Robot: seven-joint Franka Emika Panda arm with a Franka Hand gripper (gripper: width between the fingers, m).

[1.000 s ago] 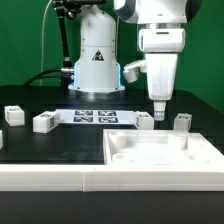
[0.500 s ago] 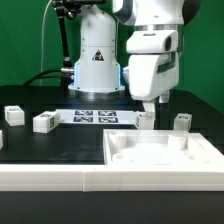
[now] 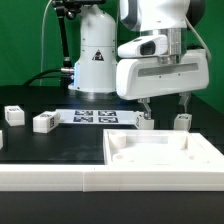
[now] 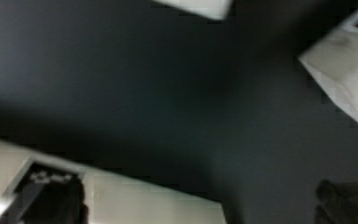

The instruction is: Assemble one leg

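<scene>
gripper [image 3: 165,108]: fingers spread wide, empty | over leg [image 3: 146,122] and second leg [image 3: 182,122], just beyond panel [image 3: 160,152] | risk: lowering may hit both tops and topple them, straddling neither

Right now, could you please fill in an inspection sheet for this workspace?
Surface: black matte table, with the thin flat white marker board lying on it.
Job's things: five small white stubby rectangular legs, all loose on the table. Three are at the exterior view's left and two are below the gripper.
Also for the job: large flat white panel with raised rim, nearer the camera.
Grippers: two-finger gripper open, holding nothing.
Cables: black cable behind the table.
Surroundings: green backdrop, white arm base.
</scene>
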